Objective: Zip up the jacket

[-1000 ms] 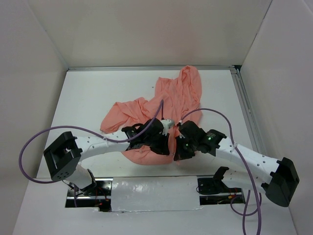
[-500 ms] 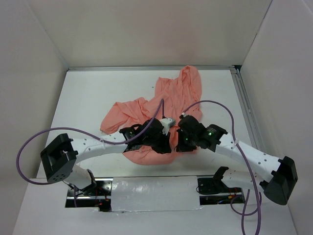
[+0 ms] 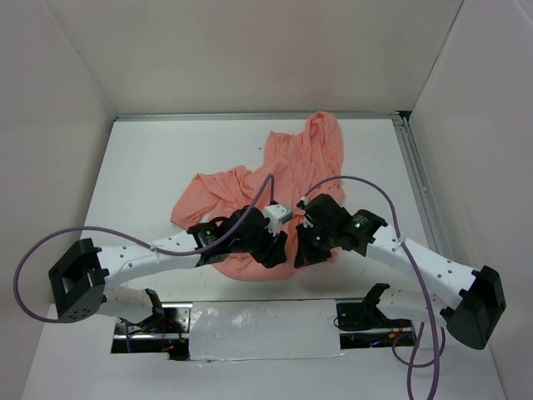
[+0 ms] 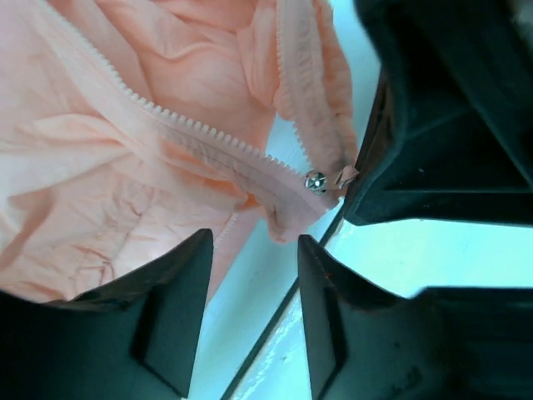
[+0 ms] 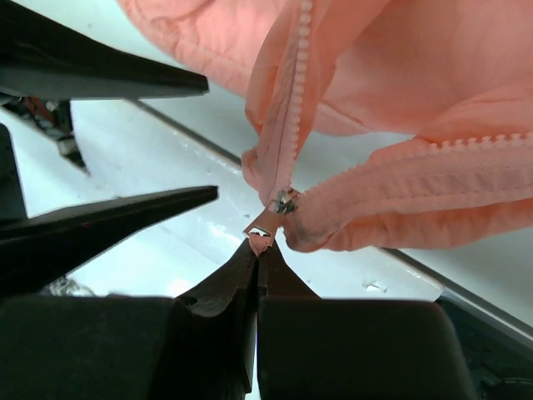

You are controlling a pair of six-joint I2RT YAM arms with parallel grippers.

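Note:
The salmon-pink jacket lies crumpled on the white table, its near hem under both grippers. In the right wrist view my right gripper is shut on the pull tab of the metal zipper slider, where the two rows of zipper teeth meet at the bottom corner. My left gripper stands open just short of that corner, with only the table between its fingers. The slider shows beyond them, next to the black right gripper. From above, the left gripper and right gripper sit close together.
White walls enclose the table on three sides. A shiny taped strip runs along the near edge between the arm bases. Purple cables loop over both arms. A rail borders the right side.
My left gripper has opened, let go of the jacket's hem and drawn back slightly to the left. The right gripper stays shut on the pull tab and has shifted little.

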